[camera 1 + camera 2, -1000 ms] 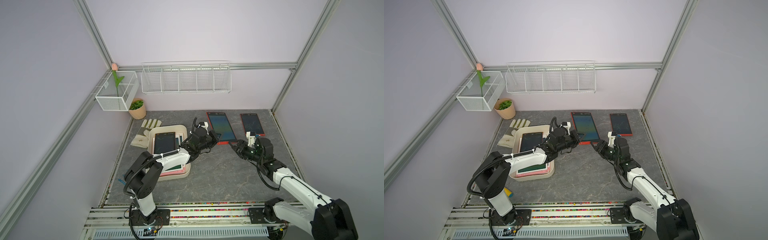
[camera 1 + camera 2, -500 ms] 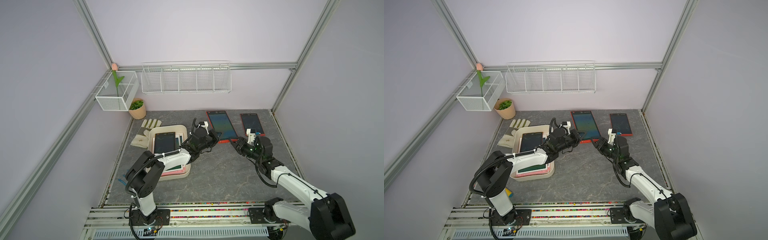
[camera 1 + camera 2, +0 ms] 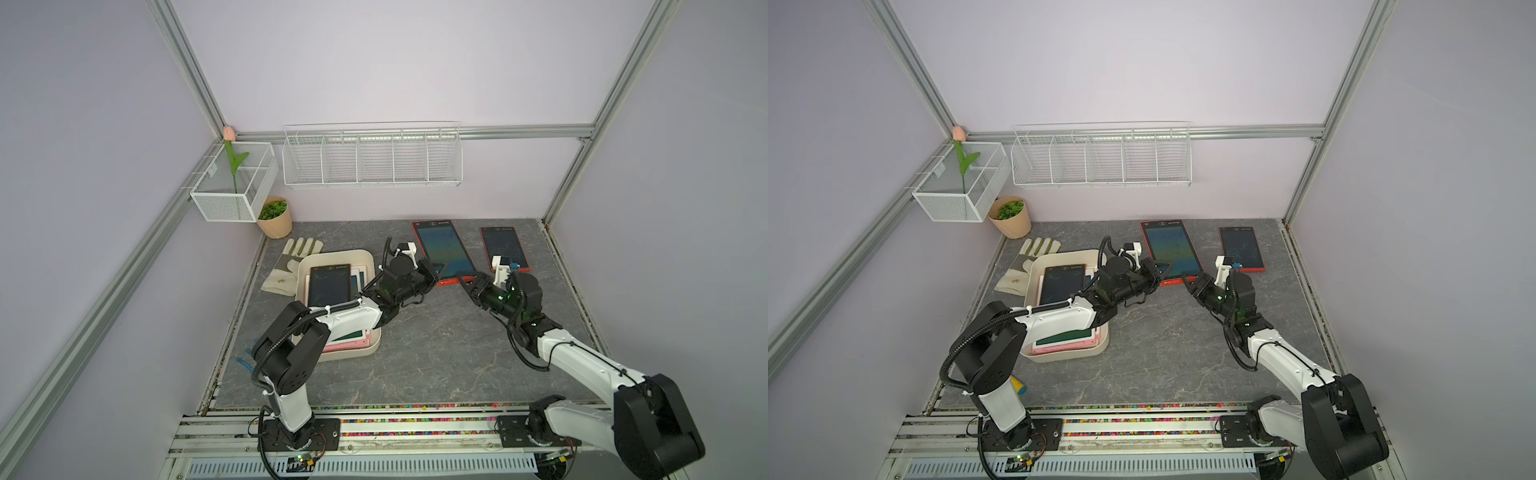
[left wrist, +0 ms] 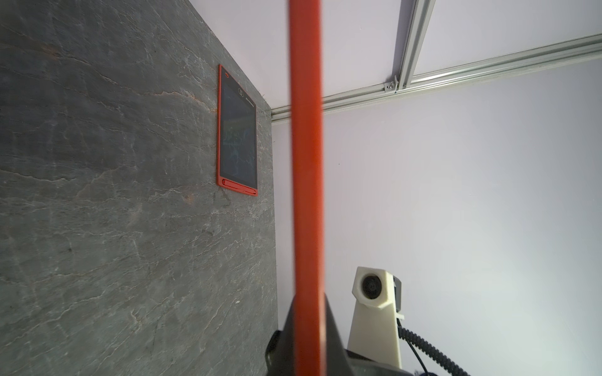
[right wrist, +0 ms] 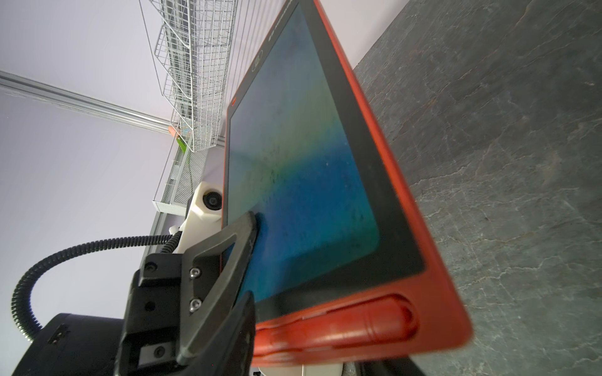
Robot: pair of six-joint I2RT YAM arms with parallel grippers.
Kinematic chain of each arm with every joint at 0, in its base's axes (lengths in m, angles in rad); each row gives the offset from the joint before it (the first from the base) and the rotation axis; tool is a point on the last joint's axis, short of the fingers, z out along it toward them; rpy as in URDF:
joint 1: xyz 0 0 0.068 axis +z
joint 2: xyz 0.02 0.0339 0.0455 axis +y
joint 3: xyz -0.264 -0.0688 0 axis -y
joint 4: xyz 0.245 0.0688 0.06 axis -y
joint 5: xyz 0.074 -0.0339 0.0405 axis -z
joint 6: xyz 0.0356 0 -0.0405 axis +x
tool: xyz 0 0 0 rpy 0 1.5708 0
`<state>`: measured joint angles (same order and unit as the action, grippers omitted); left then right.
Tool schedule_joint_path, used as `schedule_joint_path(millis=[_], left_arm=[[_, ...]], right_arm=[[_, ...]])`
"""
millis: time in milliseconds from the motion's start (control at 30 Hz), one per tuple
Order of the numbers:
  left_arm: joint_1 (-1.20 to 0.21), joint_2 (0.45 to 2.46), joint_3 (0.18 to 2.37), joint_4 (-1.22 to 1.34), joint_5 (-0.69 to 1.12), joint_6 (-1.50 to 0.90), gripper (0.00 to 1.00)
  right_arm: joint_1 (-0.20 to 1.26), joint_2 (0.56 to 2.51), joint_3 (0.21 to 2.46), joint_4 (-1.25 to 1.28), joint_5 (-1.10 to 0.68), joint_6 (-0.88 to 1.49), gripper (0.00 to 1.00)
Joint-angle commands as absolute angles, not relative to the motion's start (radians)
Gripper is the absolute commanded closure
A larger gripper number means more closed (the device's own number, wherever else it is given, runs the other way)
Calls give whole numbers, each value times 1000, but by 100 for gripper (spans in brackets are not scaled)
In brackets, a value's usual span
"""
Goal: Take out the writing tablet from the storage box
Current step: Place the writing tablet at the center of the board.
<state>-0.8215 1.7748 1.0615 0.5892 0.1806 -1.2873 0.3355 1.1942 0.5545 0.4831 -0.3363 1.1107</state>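
1. Reaching over the storage box, the left arm is held raised; the left jaws are clamped on the writing tablet, outside the box;
2. the right arm is extended; the right jaws are parted at the tablet's corner.

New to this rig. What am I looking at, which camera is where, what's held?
Two tabletop robot arms with two-finger grippers. Two pictures look down from one overhead stereo camera; two come from wrist cameras. On or above the grey table: a cream storage box holding writing tablets, a large red tablet, a small red tablet, a glove, a potted plant. The left gripper is shut on the large red tablet's near edge. The right gripper sits at that edge too; it is not gripping yet.
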Motion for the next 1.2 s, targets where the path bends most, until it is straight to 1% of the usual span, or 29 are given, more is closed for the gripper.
schedule_joint_path(millis=[0,400,667,833,967,1167], left_arm=[[-845,1807,1061,564,244,-1279,100],[-854,1845,1071,544,283,-1275,100],[-856,1869,1069,536,302,-1269,100],[-856,1886,1070,522,305,-1261,100],[-857,1906,1083,506,313,-1249,100],[-857,1950,1100,492,333,-1248,100]], right_arm=[[331,1205,577,616,-290,1224,52],[330,1284,620,703,-298,1236,56],[329,1283,633,726,-283,1238,58],[329,1304,630,814,-276,1272,59],[328,1328,637,881,-275,1295,63],[328,1324,671,821,-289,1268,72]])
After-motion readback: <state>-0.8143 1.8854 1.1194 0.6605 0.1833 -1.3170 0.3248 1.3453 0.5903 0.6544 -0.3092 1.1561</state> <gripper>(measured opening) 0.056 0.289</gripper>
